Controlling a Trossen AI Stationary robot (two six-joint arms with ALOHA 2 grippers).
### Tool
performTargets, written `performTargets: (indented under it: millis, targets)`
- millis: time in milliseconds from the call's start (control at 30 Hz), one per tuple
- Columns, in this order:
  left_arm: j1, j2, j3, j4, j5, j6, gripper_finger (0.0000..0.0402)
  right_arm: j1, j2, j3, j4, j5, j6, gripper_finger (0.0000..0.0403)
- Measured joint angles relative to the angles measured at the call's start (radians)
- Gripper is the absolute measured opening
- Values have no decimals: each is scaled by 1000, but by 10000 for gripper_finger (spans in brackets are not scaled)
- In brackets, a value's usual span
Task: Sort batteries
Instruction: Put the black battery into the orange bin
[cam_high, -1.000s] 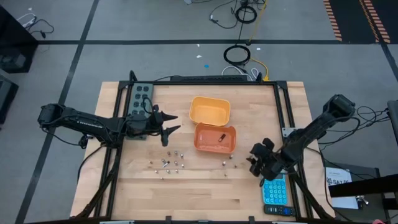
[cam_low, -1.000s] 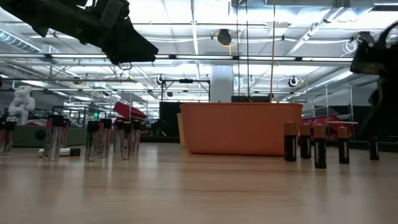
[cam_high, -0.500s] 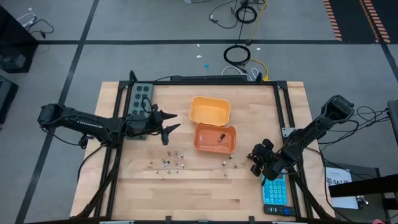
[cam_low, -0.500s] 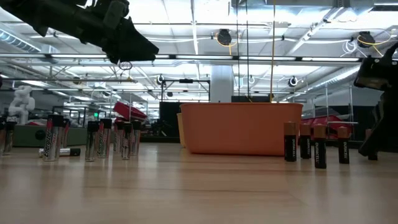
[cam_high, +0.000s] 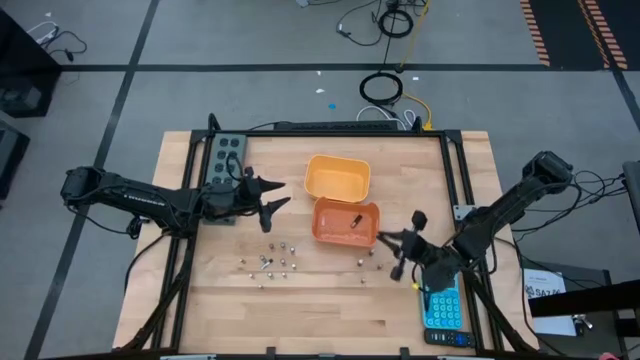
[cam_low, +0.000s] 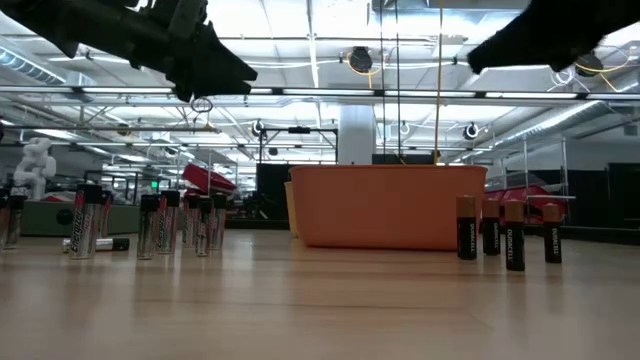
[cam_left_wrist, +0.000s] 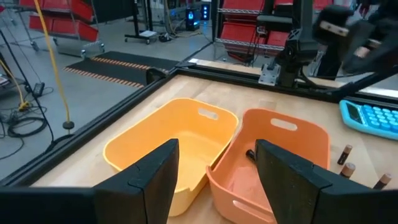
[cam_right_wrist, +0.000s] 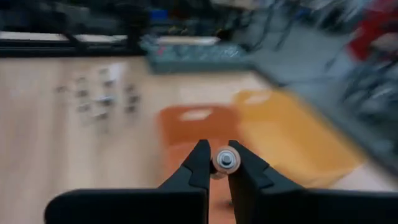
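My right pincer (cam_right_wrist: 215, 163) pinches one battery (cam_right_wrist: 224, 161) tight between its two fingers, and we see its round end. My right arm reaches high across the table, with the pincer just beside the dark orange bin (cam_high: 346, 222). My left pincer (cam_high: 275, 198) hangs wide open on the other side of that bin, holding nothing. More batteries (cam_high: 268, 263) stand on the table near the bin.
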Motion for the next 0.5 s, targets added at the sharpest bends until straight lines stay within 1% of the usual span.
performTargets:
  millis: [67,100,167,233,300,367,433,500]
  targets:
    - [0,0,0,11,3,2,221,-52,1,-1,10,15,-73,17]
    - [0,0,0,15,5,3,221,-82,1,-1,23,-4,-100,17]
    - [0,0,0,14,7,2,221,-151,1,-1,67,-101,-128,17]
    - [0,0,0,13,8,3,221,-220,1,-1,126,-234,-126,26]
    - [0,0,0,12,8,2,221,-279,1,-1,157,-375,-118,58]
    - [0,0,0,11,9,2,221,-318,1,-1,149,-469,-106,102]
    - [0,0,0,6,9,2,221,-333,1,-1,129,-522,-93,143]
    - [0,0,0,-1,11,2,221,-323,1,-1,85,-527,-48,172]
